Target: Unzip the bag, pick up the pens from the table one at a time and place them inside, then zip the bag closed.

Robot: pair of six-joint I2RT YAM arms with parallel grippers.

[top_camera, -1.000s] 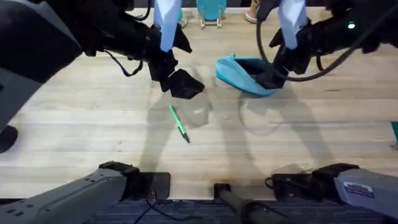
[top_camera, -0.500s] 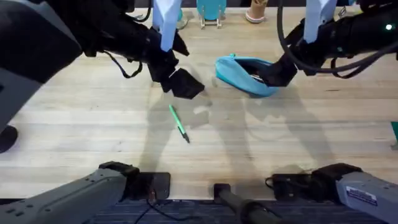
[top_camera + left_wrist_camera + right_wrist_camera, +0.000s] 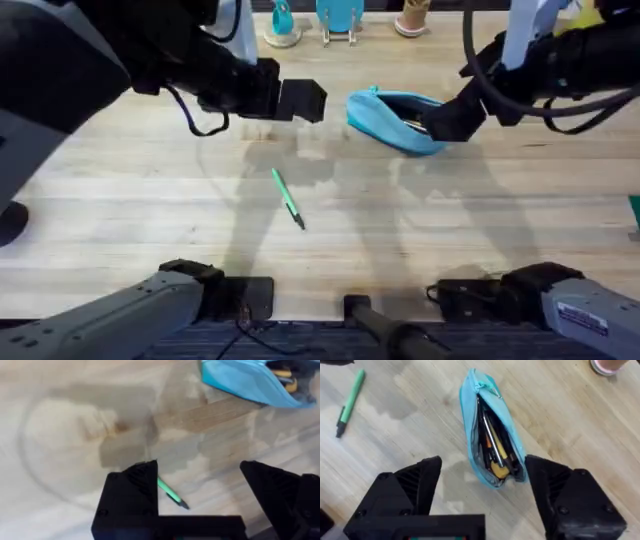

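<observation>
Gaping unzipped, the bag [image 3: 490, 445] lies just ahead of the right gripper [image 3: 482, 495], whose jaws are wide and empty; writing things already sit inside. The green pen [image 3: 288, 198] remains on the table [image 3: 150, 200], beneath the left gripper [image 3: 200, 495], likewise wide. Zipping remains.

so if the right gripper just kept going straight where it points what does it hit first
Probably the open bag: it lies straight ahead between the right gripper's open fingers, though depth is uncertain.
</observation>
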